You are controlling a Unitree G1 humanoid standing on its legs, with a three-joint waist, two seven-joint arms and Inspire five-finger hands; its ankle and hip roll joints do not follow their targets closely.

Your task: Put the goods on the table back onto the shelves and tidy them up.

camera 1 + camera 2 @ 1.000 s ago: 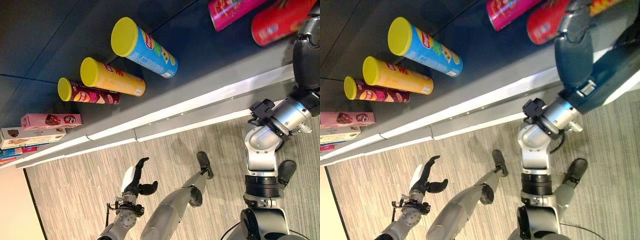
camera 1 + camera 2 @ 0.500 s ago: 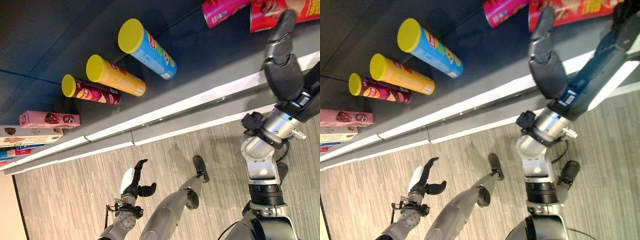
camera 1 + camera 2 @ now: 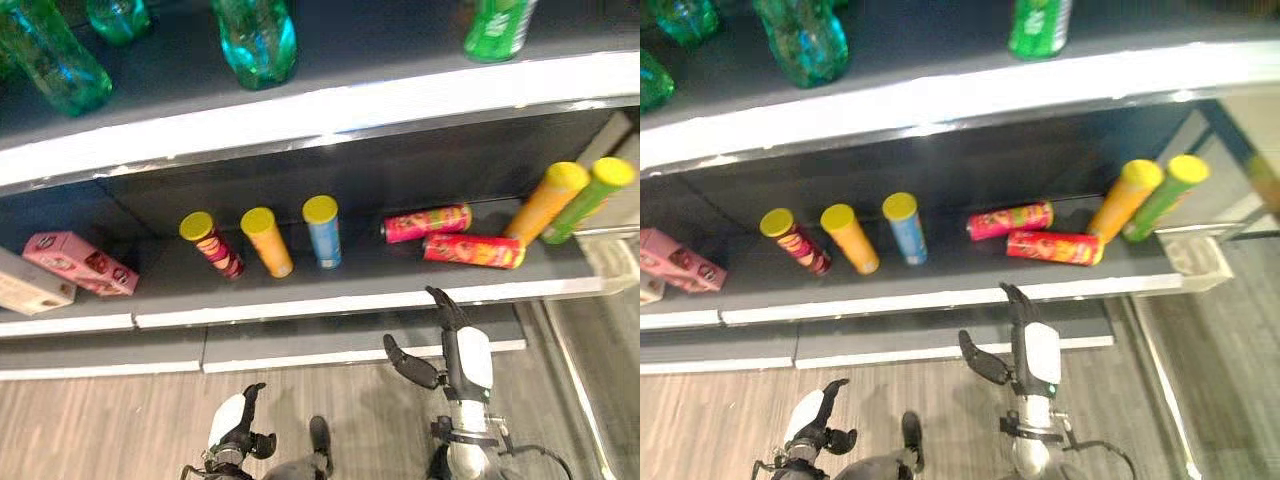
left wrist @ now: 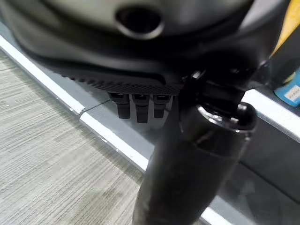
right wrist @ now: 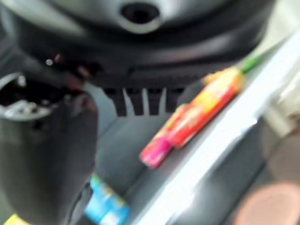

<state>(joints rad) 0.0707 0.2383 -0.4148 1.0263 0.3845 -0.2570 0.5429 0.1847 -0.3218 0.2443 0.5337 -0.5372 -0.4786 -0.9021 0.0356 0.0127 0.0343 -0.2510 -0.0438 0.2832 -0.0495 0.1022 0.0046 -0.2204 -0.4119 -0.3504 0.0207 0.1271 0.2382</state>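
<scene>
The lower shelf [image 3: 330, 300] runs across in front of me, and everything I say is placed against its white front edge. On it, from my left: a pink box [image 3: 80, 265], then three crisp tubes standing with yellow lids, dark red [image 3: 212, 245], orange [image 3: 267, 241] and blue [image 3: 323, 231]. Further right lie two toppled tubes, the pink tube [image 3: 427, 223] behind and the red tube [image 3: 474, 251] nearer the edge, both with their long axes running along the shelf. Beyond them an orange tube [image 3: 546, 204] and a green tube [image 3: 588, 200] lean together. My right hand [image 3: 455, 345] hangs just below the edge, fingers straight and thumb spread wide, holding nothing; the red tube lies up and slightly to its right, crosswise to my reach. My left hand [image 3: 236, 430] is low over the floor, loosely spread and empty, well apart from the fallen tubes, so I judge the right the better placed.
</scene>
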